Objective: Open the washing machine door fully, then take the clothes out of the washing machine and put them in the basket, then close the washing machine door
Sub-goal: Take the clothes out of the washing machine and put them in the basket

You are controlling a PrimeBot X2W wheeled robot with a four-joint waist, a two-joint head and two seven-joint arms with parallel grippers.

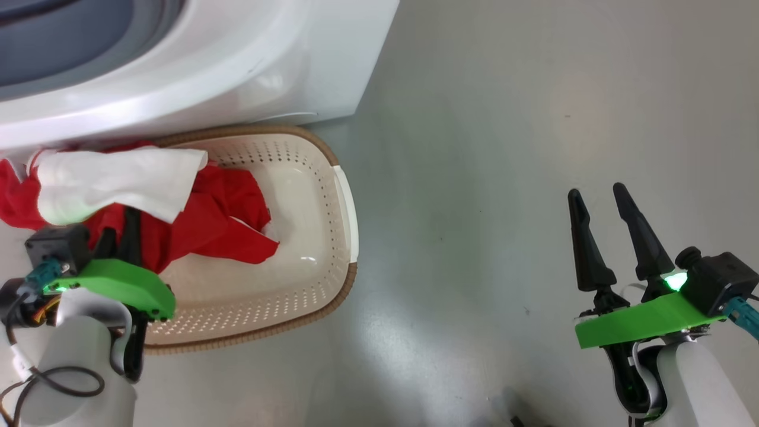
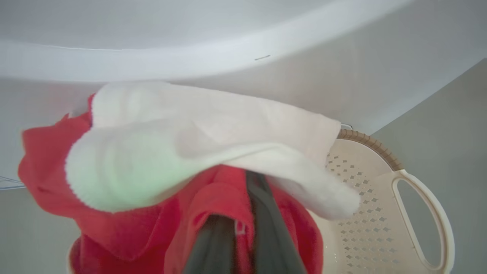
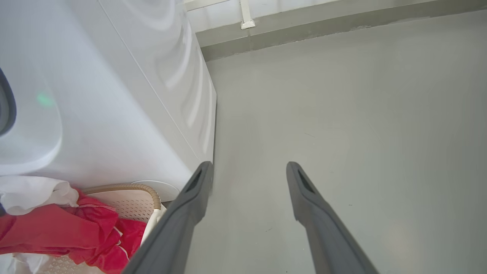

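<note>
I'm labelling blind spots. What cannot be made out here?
- Tips of the left gripper: buried in the clothes, head and left wrist views.
- Inside of the washing machine: cut off by head view's top edge.
- Left end of the basket: covered by clothes, head view.

The left tool rises from the bottom edge, its two dark fingers pinched close together on a fold of the red garment. A white cloth drapes over the red fabric and over the fingertips. To the right stands the basket, its perforated cream wall, brown rim and looped handle showing. The washing machine curves white above, and grey floor lies at the right.
</note>
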